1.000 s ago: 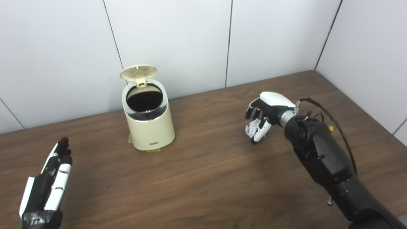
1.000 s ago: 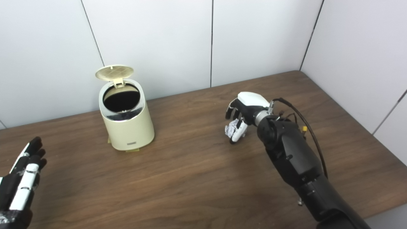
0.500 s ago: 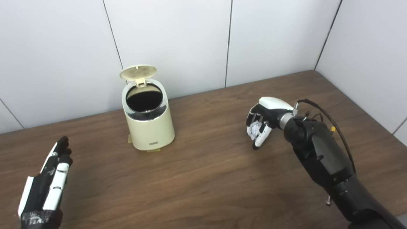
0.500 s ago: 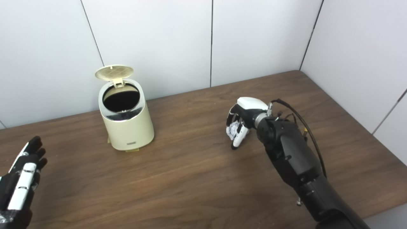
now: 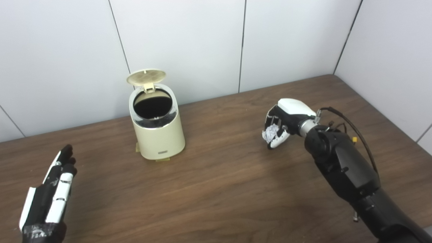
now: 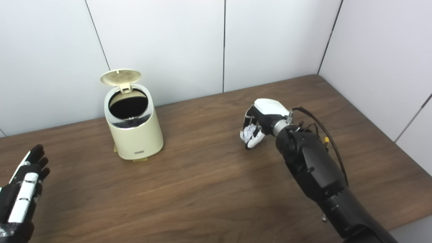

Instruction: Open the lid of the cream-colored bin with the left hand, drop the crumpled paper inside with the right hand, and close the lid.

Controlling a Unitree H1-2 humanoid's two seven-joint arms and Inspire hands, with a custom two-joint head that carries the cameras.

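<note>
Two hands share this wooden desk, and only one has work in it. Nearest, by the desk's front left corner, the left hand hangs with its fingers stretched out flat and apart, holding nothing, well clear of everything else. Farther in, toward the right side of the desk, the right hand is curled palm-down with its fingers closed around the crumpled paper; the white wad peeks out under the fingertips, and it looks lifted just off the wood, though contact with the surface cannot be ruled out. Farthest back, near the rear edge and left of the middle, stands the cream-colored bin, upright, its lid tipped fully back on the hinge against the white wall so the dark mouth is exposed.

Opening seems done; the carry and drop are what remain, then the closing. The paper sits well apart from the bin, so the arm has a long sideways sweep to make. The grip appears shallow, more a cage of fingertips than a full wrap, and a light wad could slip out mid-travel. The bin's mouth is narrow and the body looks light: a low approach might strike the rim and push or topple it. A release made short of centre would let the paper bounce off the metal ring. Brushing the raised lid could knock it shut early.
</note>
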